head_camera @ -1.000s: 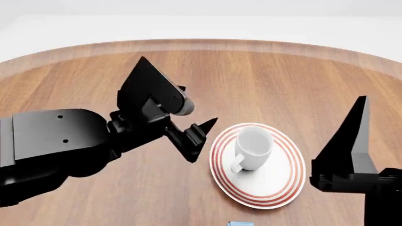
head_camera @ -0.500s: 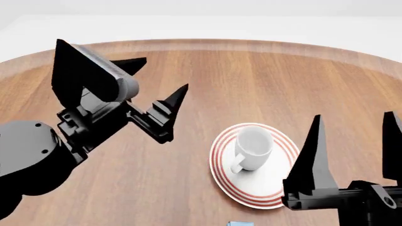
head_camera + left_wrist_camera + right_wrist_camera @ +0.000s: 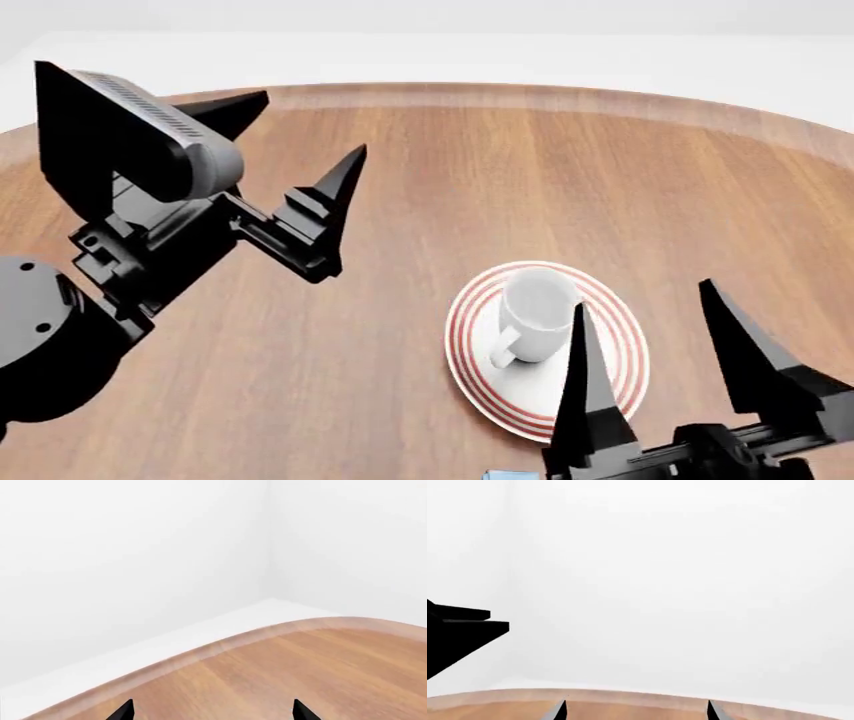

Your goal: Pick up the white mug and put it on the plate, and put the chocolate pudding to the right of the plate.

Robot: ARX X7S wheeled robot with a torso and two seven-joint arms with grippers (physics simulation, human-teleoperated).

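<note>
The white mug [image 3: 537,316] stands upright on the red-ringed plate [image 3: 611,385] in the head view, handle toward me. A sliver of the light blue chocolate pudding carton [image 3: 509,475] shows at the bottom edge, in front of the plate. My left gripper [image 3: 296,135] is open and empty, raised at the far left, well away from the plate. My right gripper [image 3: 643,298] is open and empty, held over the plate's near right side, its fingertips pointing up. The wrist views show open fingertips [image 3: 123,711] [image 3: 560,711], bare table and wall, and the right one also my left gripper's tip.
The round wooden table [image 3: 534,170] curves away at its far edge, with white floor and walls beyond. My left arm's tip [image 3: 460,630] shows at the side of the right wrist view.
My left gripper has drawn back from the mug, up and to the far left. My right gripper has swung in leftward and lower over the plate's near right side. The mug has stayed on the plate.
</note>
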